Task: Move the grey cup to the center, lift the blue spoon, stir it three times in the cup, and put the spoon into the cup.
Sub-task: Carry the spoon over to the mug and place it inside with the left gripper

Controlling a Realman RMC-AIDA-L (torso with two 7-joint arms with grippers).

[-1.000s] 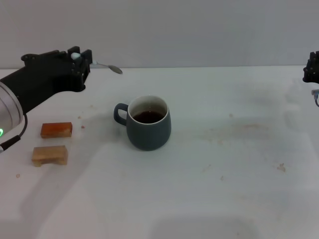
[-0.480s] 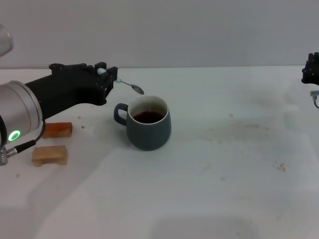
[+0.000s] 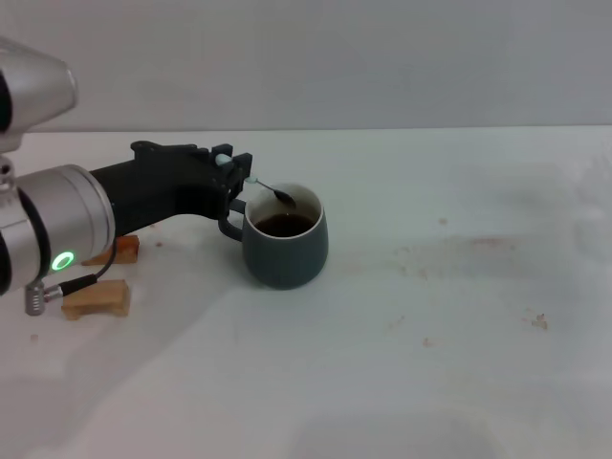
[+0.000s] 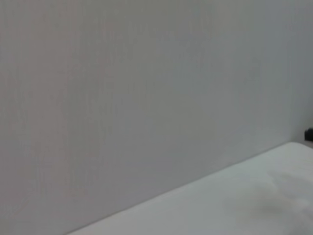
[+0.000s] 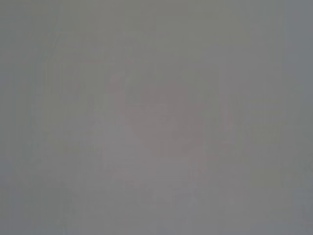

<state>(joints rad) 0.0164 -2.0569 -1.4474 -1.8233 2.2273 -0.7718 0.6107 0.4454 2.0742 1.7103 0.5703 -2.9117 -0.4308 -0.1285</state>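
Left gripper is closed on the blue spoon just left of the grey cup, bowl poised over the rim. Lower it straight into the liquid and circle gently, clear of the walls.

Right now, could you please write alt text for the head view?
The left end effector holds the blue spoon over the grey cup of dark liquid on a white table. Two wooden blocks lie to its left.
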